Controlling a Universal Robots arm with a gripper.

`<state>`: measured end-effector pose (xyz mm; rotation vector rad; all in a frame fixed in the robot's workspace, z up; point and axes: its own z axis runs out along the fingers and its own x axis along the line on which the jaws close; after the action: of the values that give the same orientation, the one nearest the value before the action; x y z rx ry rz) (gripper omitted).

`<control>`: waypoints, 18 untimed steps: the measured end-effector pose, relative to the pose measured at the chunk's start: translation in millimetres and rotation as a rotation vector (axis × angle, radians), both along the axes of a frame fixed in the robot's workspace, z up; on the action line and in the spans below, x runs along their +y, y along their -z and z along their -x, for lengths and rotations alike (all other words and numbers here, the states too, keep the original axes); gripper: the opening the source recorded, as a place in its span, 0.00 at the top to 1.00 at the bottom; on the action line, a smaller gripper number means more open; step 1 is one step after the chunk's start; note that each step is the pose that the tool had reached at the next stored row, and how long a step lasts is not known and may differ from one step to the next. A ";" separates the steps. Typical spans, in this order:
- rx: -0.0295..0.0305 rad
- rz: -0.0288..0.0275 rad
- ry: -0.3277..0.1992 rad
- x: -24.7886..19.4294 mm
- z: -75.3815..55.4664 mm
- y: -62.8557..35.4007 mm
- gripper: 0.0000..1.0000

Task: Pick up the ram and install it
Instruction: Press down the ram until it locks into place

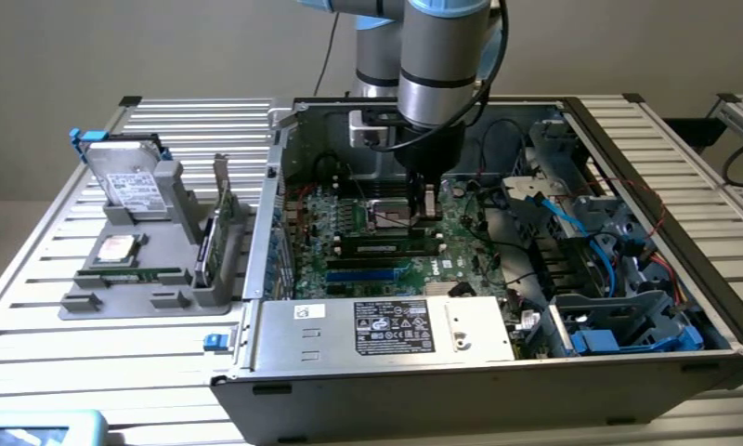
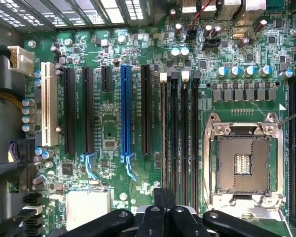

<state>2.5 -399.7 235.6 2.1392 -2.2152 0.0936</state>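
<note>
The ram [image 1: 386, 248], a narrow green stick with dark chips, stands in one of the black memory slots on the motherboard [image 1: 346, 218] inside the open computer case. In the wrist view it is a thin edge-on line [image 2: 164, 143] in the slot nearest the expansion slots. My gripper [image 1: 423, 203] hangs over the board between the CPU socket [image 1: 390, 216] and the memory slots, just above the ram and apart from it. Its dark fingertips [image 2: 164, 200] are pressed together, shut with nothing between them.
The case walls [image 1: 279, 186] surround the board. A silver power supply [image 1: 384, 325] sits at the front, and blue and black cables [image 1: 570, 218] lie on the exterior view's right. A grey holder [image 1: 136, 297] outside holds a hard drive [image 1: 130, 181] and a green expansion card [image 1: 223, 218].
</note>
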 end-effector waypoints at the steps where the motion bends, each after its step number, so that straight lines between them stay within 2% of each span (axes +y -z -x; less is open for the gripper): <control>1: -0.0001 -0.0002 0.001 0.2 -0.4 0.1 0.89; 8: -0.0001 0.0000 0.002 1.1 -1.4 1.4 0.89; 18: -0.0056 -0.0002 0.002 2.1 -1.6 3.8 0.89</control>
<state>4.1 -397.6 231.8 2.1391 -2.2207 0.0994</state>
